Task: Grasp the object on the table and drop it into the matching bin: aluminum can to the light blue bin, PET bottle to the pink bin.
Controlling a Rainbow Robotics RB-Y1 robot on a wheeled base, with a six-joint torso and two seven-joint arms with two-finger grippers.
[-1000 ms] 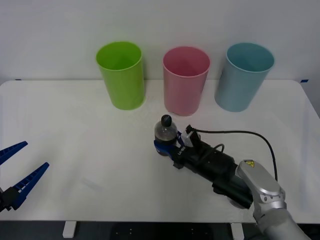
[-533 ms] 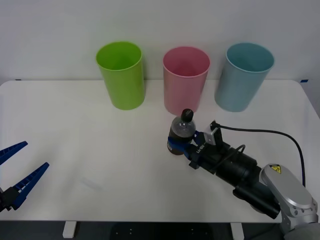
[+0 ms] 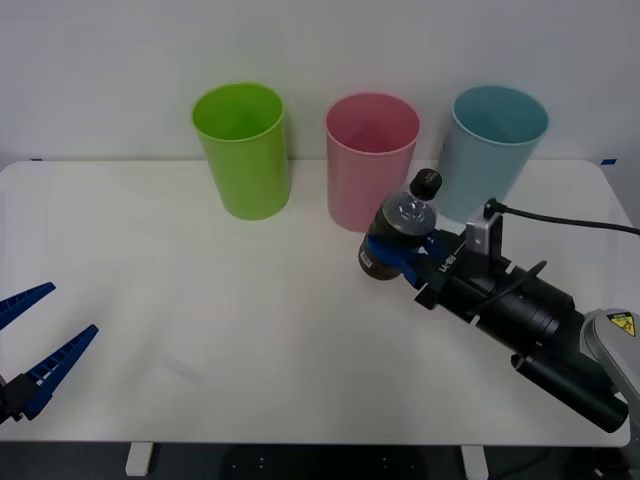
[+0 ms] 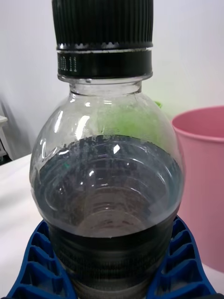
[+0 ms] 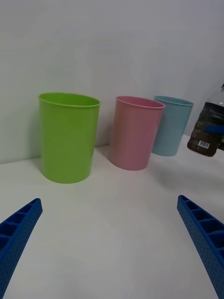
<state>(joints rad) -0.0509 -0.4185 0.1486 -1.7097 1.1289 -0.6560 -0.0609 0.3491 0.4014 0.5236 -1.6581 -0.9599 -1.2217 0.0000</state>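
Note:
The PET bottle, clear with dark contents and a black cap, hangs tilted above the table. My right gripper is shut on its lower body. It is just in front of the pink bin and the light blue bin, near the gap between them. In the right wrist view, blue fingers clamp the bottle, with the pink bin behind. The left wrist view shows the bottle lifted off the table beside the light blue bin. My left gripper stays open at the table's near left.
A lime green bin stands left of the pink one, all three in a row along the table's far edge against a white wall. A black cable trails from the right wrist. The white tabletop spreads wide between my two arms.
My right gripper has lifted the bottle off the table and carried it up and to the right, toward the pink and light blue bins. The left arm has not moved.

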